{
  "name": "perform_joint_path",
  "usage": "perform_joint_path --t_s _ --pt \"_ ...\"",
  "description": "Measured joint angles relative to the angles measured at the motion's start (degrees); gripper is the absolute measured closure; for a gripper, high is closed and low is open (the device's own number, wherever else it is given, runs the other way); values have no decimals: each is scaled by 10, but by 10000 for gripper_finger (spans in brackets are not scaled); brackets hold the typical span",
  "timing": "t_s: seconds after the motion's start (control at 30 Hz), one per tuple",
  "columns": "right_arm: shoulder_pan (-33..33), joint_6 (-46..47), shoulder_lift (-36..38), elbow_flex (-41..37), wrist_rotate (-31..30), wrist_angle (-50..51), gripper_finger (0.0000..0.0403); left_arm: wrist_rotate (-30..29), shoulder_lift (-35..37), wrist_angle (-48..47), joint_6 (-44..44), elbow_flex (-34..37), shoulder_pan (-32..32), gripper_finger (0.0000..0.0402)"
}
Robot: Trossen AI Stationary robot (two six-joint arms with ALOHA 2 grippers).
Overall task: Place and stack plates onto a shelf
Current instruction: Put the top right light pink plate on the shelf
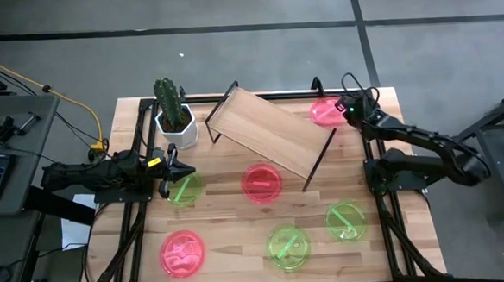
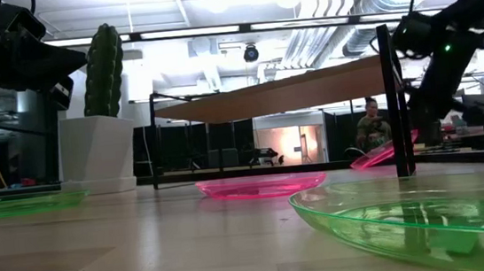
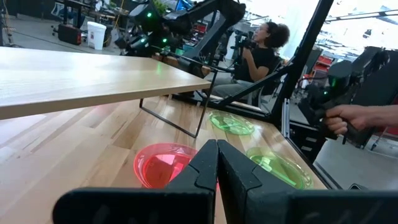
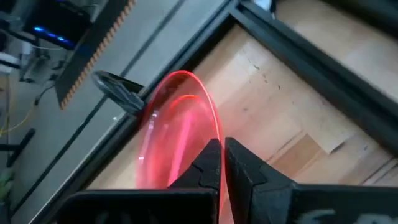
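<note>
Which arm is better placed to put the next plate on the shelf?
The right. Its claw is shut on a tilted pink plate beside the shelf; the left claw is shut with nothing in it, above a green plate.

Left tool [image 3: 217, 163] closed — pink plate [image 3: 163, 163] beyond, shelf [image 3: 81, 78] above.

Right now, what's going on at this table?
Plate-stacking run, early stage. The right gripper is shut on the rim of a pink plate at the table's far right corner, tilting it off the wood beside the shelf. The left gripper is shut and empty, over a green plate near the cactus pot. The shelf top is bare; the other plates lie flat on the table.
</note>
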State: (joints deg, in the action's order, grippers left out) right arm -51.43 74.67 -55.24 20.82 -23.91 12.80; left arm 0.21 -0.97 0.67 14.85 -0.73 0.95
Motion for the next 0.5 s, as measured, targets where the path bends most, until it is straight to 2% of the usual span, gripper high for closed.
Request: perform_joint_path --t_s 0.23,0.5 --pt "-3 -17 83 0 6 28 403 0 0 0 0 0 0 401" --pt "-3 -32 144 0 24 37 403 0 0 0 0 0 0 401"
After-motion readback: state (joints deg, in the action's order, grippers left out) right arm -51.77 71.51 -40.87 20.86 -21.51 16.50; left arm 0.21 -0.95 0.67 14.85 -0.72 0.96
